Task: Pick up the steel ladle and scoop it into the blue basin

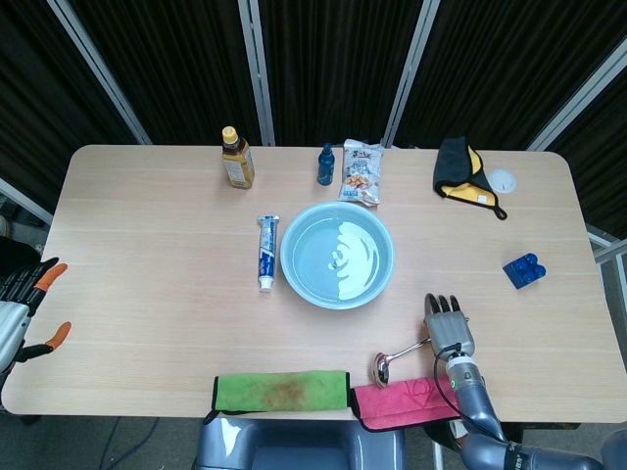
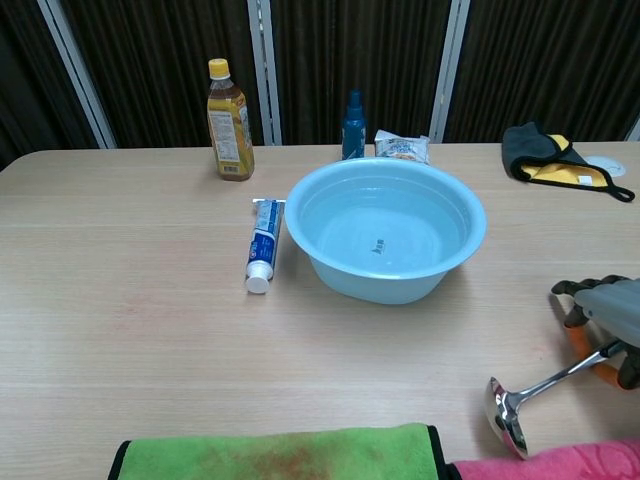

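The steel ladle [image 1: 400, 354] [image 2: 545, 388] lies near the front right of the table, its bowl next to a pink cloth [image 1: 397, 403]. My right hand [image 1: 449, 327] [image 2: 606, 318] grips the far end of its handle, fingers curled over it. The blue basin [image 1: 287, 257] [image 2: 370, 282] stands at the table's middle, up and left of that hand, holding clear water. My left hand [image 1: 24, 305] hangs off the table's left edge with its fingers apart and nothing in it; the chest view does not show it.
A toothpaste tube [image 1: 266, 253] lies just left of the basin. Behind it stand a tea bottle [image 1: 236, 158], a small blue bottle [image 1: 325, 164] and a snack bag [image 1: 361, 172]. A black-and-yellow cloth [image 1: 462, 174] and a blue object [image 1: 524, 270] are at the right; a green towel [image 1: 282, 390] lies at the front edge.
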Controlling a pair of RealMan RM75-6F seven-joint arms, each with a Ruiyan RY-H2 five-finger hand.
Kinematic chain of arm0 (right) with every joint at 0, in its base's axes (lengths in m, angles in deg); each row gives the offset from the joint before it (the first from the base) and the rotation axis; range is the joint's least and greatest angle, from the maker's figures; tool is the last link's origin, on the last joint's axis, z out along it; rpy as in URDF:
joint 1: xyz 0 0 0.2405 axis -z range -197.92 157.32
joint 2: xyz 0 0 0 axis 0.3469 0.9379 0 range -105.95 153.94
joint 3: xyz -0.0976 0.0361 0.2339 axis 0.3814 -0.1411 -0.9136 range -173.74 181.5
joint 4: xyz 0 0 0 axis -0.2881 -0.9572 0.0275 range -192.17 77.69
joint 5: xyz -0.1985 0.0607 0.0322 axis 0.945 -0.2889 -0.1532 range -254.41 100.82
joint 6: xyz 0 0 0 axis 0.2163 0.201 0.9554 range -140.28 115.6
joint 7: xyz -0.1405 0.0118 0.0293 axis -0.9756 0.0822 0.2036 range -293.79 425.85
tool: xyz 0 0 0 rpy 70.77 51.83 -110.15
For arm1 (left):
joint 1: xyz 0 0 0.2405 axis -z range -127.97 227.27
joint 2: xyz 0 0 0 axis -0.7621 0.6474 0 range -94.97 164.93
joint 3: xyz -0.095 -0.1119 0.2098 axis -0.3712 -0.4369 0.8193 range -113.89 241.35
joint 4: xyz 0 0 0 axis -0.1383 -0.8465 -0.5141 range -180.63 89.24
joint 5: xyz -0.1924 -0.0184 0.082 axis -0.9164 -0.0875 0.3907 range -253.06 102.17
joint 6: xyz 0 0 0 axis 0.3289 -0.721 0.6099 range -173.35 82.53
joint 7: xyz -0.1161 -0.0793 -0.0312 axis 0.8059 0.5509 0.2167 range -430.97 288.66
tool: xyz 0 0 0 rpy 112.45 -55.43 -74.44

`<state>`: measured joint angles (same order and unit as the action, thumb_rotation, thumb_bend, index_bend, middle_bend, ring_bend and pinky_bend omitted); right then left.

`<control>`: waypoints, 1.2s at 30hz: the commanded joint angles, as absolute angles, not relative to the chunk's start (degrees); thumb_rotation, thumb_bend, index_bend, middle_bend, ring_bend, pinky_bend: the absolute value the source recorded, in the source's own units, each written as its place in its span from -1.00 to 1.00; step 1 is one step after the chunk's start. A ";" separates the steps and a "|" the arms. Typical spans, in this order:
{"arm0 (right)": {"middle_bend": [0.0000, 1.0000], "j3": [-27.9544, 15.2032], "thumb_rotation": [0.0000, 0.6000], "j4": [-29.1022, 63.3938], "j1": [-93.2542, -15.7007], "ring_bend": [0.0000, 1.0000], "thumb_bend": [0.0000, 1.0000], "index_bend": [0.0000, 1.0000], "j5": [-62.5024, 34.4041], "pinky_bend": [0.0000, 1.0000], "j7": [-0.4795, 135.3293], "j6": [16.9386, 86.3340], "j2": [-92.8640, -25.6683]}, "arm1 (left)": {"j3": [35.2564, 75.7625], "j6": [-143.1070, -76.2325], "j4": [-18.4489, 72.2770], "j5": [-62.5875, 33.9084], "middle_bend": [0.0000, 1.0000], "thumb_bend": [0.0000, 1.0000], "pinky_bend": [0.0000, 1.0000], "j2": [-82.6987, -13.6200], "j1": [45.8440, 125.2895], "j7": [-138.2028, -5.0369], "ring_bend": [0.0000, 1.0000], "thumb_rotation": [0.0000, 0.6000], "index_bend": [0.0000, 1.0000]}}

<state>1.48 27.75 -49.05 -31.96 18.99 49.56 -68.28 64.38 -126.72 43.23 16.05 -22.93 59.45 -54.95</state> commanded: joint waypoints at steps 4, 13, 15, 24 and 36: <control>-1.00 1.79 1.00 30.02 -48.51 -1.00 0.07 0.22 -30.98 -1.00 19.52 51.30 -66.46 | 64.56 -126.95 43.29 16.51 -1.00 -0.26 -1.00 -23.08 59.42 -55.36 -1.00 1.00 -0.99; -1.00 2.16 1.00 34.82 -47.40 -1.00 0.22 0.24 -29.00 -1.00 20.22 54.65 -62.82 | 64.94 -127.41 43.56 17.46 -1.00 -0.26 -1.00 -23.26 59.33 -56.13 -1.00 1.00 -0.99; -1.00 2.25 1.00 36.22 -47.07 -1.00 0.24 0.24 -28.50 -1.00 20.36 55.59 -61.78 | 65.03 -127.49 43.64 17.66 -1.00 -0.26 -1.00 -23.30 59.31 -56.36 -1.00 1.00 -0.99; -1.00 2.70 1.00 41.70 -45.76 -1.00 0.35 0.28 -26.36 -1.00 20.31 59.43 -57.54 | 65.36 -128.21 43.85 18.64 -1.00 -0.26 -1.00 -23.46 59.16 -56.77 -1.00 1.00 -0.99; -0.97 3.96 1.00 50.44 -43.63 -1.00 0.48 0.34 -22.41 -1.00 19.64 64.76 -51.10 | 64.89 -128.56 43.84 18.26 -1.00 -0.26 -1.00 -23.58 59.34 -55.84 -1.00 1.00 -0.99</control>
<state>3.75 49.30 -44.03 -23.16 19.96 63.87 -52.10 64.87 -128.51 43.81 18.20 -23.59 59.35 -55.88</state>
